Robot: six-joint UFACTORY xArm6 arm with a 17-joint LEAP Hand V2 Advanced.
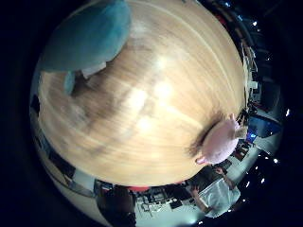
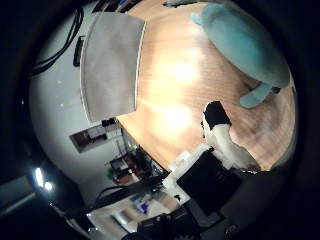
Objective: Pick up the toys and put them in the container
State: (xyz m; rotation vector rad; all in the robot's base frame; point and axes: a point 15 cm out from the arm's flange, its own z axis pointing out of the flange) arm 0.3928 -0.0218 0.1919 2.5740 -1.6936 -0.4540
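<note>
A teal plush toy [image 1: 90,38] lies on the wooden table [image 1: 151,104]; it also shows in the right thumb side palm view [image 2: 240,40]. A pink plush toy [image 1: 222,139] lies near the table's edge, away from the teal one. A grey rectangular container [image 2: 110,65] stands at the table's edge beside the wood. My right hand [image 2: 222,140] hovers above the table between these things. One white and black finger reaches out, relaxed, over bare wood and holds nothing.
The table's rounded edge [image 1: 114,175] runs below the pink toy. Beyond it are room furniture and clutter [image 2: 130,165]. A light floor or wall [image 2: 55,110] lies beside the grey container.
</note>
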